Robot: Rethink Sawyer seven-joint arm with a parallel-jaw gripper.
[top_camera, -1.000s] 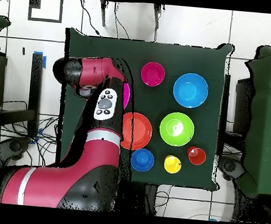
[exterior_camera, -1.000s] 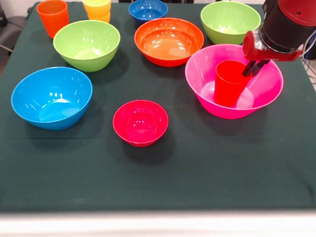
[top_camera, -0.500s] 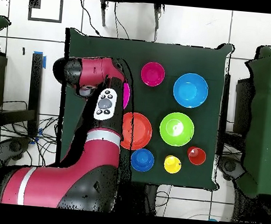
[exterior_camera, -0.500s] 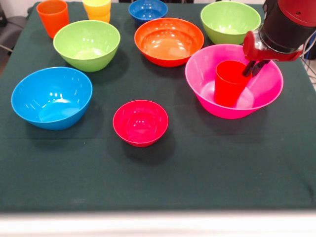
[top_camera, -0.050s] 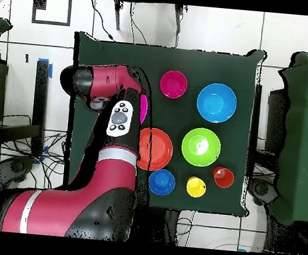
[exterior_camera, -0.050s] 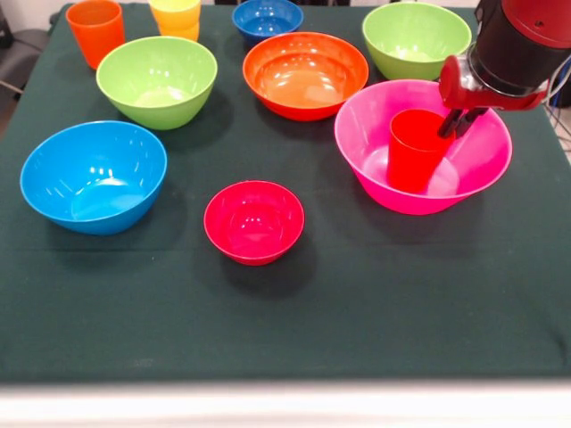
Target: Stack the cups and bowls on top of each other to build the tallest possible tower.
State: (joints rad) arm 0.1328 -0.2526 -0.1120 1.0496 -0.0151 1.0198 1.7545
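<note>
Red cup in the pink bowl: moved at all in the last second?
No. In the front view the red cup stands upright in the same spot inside the pink bowl, with the gripper at its rim as before.

My counter (top_camera, -0.050s: 109,55) wears a dark green cloth; around it lies white tiled floor (top_camera, -0.050s: 219,28) with black cables (top_camera, -0.050s: 19,165).

Bright, even overhead light (perhaps ceiling lamps); glossy bowls (exterior_camera, -0.050s: 157,80) glare.
</note>
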